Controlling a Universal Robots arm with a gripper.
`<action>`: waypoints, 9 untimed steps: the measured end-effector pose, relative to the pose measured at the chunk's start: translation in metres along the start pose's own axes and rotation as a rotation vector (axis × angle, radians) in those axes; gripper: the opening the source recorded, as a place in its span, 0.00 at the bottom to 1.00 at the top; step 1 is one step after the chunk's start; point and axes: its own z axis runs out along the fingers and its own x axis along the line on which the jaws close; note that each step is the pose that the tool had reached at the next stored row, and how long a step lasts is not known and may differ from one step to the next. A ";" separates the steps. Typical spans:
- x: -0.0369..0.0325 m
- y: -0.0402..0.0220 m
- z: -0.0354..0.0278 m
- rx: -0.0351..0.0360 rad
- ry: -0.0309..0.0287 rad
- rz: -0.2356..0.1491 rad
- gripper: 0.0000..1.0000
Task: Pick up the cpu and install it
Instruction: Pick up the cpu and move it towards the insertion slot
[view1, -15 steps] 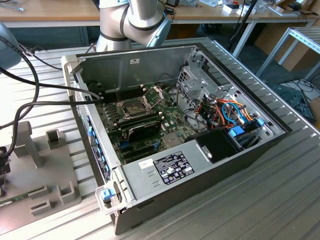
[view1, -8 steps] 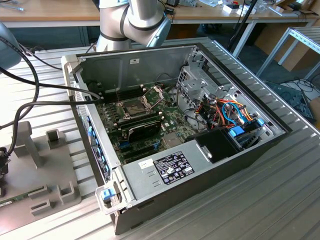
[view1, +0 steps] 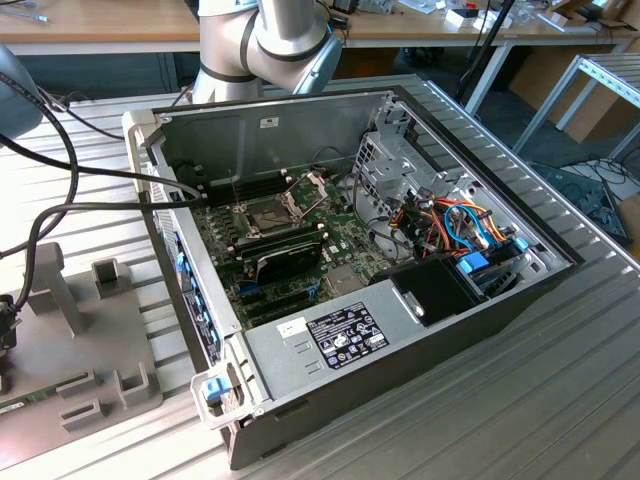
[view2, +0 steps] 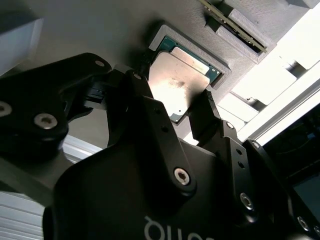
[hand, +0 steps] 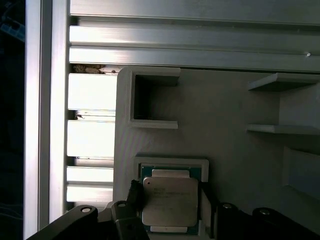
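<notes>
the step in hand is the pick-up; nothing of the install is done. in the exterior view a grey holder (view1: 95, 335) lies on the slatted metal table (view1: 560, 400), at the table's edge on the exterior view's left. to its right, about the middle of the table, stands the open computer case (view1: 250, 140). inside it is the green motherboard (view1: 225, 255), and the socket (view1: 268, 214) has its metal frame lifted and looks empty.

the cpu (hand: 169, 202) (view2: 182, 80) is well apart from that socket. in both wrist views it lies flat in a shallow square recess of the holder, near the holder's edge where the table's slats begin. the gripper (hand: 171, 196) is down over it. its black fingers (hand: 135, 197) lie against two opposite edges of the chip, so i judge that the claw is pinching the cpu and is not spread. the chip is not yet raised; it sits level inside the rim.

in my judgement the next move calls for a straight pull out of the recess, because the rim is close around the chip and a tilt can catch a corner. the carry then asks for the chip to arrive square over the socket.
</notes>
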 end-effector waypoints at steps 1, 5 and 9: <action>0.0000 0.0000 0.0000 -0.0001 -0.0001 0.000 0.57; 0.0000 0.0000 0.0000 0.0000 0.0000 0.000 0.57; 0.0000 0.0000 -0.0001 -0.0001 0.0000 0.000 0.59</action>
